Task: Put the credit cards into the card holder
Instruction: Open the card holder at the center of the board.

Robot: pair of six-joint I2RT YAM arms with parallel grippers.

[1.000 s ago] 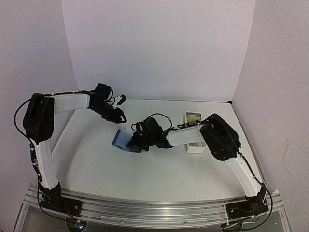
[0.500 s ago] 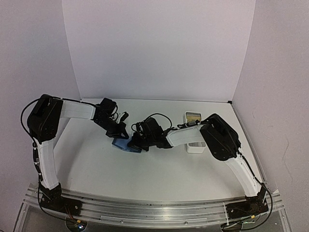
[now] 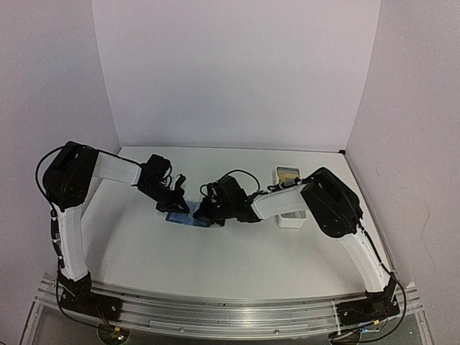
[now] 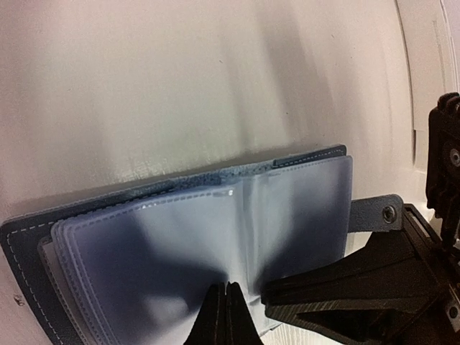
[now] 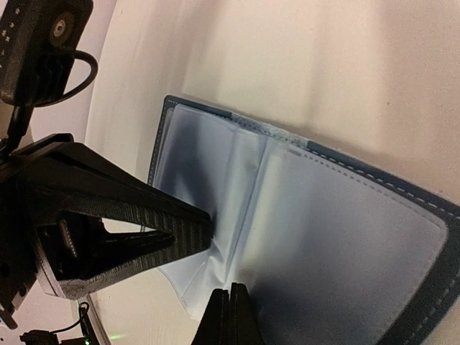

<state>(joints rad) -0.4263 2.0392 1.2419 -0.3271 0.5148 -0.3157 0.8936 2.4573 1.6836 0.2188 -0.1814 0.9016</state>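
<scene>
The counter (image 3: 237, 251) stretches white from the near edge, where my 2 arms are bolted. Around its middle, a little left of center, the holder (image 4: 180, 251) lies opened out flat, its inside facing up. Its long axis runs left to right across the counter, with the fold crossing the short way near the middle. The dark stitched cover (image 4: 25, 244) frames a stack of pale blue clear sleeves (image 4: 287, 208). The snap tab (image 4: 379, 214) sticks out from the right-hand end, pointing toward my right arm.

My left tool (image 4: 223, 314) comes in over the left half, fingers pressed together, tips down on the sleeves near the fold. My right tool (image 5: 228, 313) comes in from the other side, also pressed together, its tips at the sleeves' edge by the fold. The 2 tools nearly meet over the holder, just beside each other. I cannot tell whether either one has a sleeve caught between its fingers.

Farther back on the right, partly under my right forearm, sits a long narrow white tray (image 3: 293, 219), well apart from the holder. A tan card (image 3: 287, 172) shows at its far end.
</scene>
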